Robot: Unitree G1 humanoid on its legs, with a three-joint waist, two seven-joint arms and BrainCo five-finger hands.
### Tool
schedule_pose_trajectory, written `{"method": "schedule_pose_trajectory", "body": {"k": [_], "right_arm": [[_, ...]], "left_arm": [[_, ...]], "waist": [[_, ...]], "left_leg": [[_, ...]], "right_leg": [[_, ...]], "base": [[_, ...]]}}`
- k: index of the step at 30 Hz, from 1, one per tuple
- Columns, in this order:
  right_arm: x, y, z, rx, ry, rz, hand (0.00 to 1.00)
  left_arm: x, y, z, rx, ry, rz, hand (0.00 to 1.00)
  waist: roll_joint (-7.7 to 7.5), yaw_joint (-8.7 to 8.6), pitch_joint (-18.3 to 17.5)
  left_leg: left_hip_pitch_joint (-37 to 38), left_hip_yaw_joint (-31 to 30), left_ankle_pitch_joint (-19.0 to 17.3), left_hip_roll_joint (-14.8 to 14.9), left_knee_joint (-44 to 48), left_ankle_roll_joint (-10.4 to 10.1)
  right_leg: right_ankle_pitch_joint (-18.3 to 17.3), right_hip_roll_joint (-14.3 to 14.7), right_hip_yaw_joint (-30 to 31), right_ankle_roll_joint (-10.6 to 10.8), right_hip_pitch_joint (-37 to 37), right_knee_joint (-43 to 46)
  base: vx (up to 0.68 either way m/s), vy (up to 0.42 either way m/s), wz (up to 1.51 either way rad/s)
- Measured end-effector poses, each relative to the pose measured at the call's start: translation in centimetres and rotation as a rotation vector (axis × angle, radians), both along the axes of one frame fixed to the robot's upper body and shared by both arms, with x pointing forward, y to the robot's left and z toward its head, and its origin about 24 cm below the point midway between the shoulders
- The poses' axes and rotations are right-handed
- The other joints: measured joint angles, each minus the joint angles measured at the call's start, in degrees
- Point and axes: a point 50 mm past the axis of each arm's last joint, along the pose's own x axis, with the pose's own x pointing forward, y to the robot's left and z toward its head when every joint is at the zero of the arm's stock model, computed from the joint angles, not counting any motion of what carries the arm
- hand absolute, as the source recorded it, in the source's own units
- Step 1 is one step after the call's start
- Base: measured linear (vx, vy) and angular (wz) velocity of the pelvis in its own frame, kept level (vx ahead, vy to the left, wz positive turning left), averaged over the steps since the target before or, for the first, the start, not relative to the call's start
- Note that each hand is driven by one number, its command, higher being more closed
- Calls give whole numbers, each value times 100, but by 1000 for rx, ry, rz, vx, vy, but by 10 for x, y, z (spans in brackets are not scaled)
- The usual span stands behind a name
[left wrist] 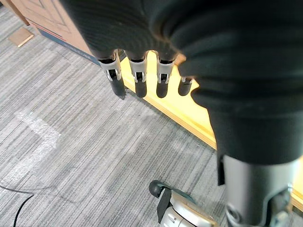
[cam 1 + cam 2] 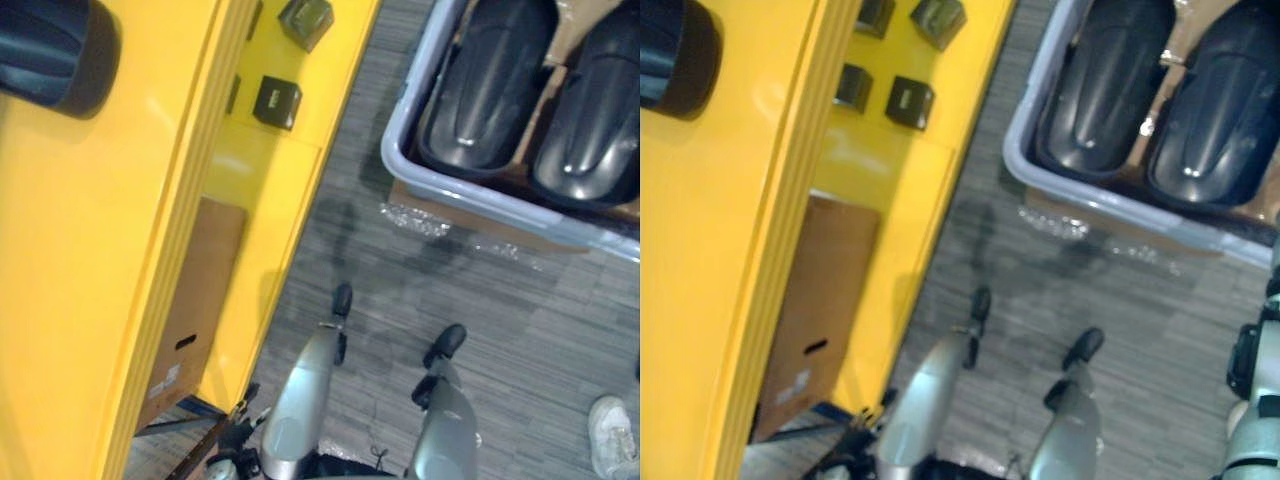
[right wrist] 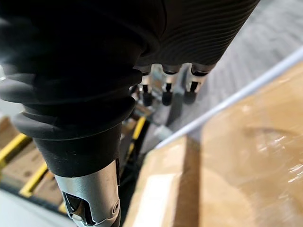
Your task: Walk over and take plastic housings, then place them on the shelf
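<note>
Two black glossy plastic housings [image 2: 490,80] [image 2: 590,120] lie side by side in a grey bin [image 2: 480,195] on the floor, ahead and to the right. Another dark rounded piece [image 2: 50,50], which looks like a housing, rests on top of the yellow shelf [image 2: 100,250] at the upper left. My left hand [image 1: 138,78] hangs with straight fingers over the carpet beside the shelf's base, holding nothing. My right hand [image 3: 166,90] hangs with relaxed fingers above film-wrapped cardboard [image 3: 236,165], also holding nothing.
Small dark boxes [image 2: 277,101] [image 2: 305,20] sit on a lower yellow level of the shelf. A brown cardboard box [image 2: 195,300] stands under it. The bin sits on film-wrapped cardboard. A person's white shoe [image 2: 612,435] is at the lower right on the grey carpet.
</note>
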Motion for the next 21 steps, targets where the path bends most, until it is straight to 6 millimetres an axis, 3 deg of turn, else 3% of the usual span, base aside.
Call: {"method": "schedule_pose_trajectory", "body": {"k": [5, 10, 14, 21], "right_arm": [[4, 8, 7, -125, 20, 19, 0], [5, 15, 20, -174, -16, 55, 0], [10, 16, 13, -167, 63, 90, 0], [13, 11, -2, -118, 175, 96, 0]], "left_arm": [[3, -2, 1, -1, -24, -5, 0], [4, -4, 2, -7, -31, -8, 0], [4, -7, 1, -10, -28, -27, 0], [-1, -18, -3, -33, -7, -55, 0]], "waist": [[85, 154, -57], [133, 195, -88], [146, 249, -97], [343, 407, -232]], "left_leg": [[-75, -20, 1, -8, 12, 0], [-83, -28, 1, -14, 12, 1], [-88, -31, 0, -14, 14, 0], [-173, -59, 0, -25, 47, 0]], "right_leg": [[0, -10, -11, 0, -72, 25], [-1, -10, -15, -1, -73, 25], [-8, -11, -18, -10, -77, 36], [-15, -20, -59, -22, -107, 44]], "base": [[-13, 1, 1], [-6, -2, 0], [-28, -6, 0], [-14, -2, 2]]}}
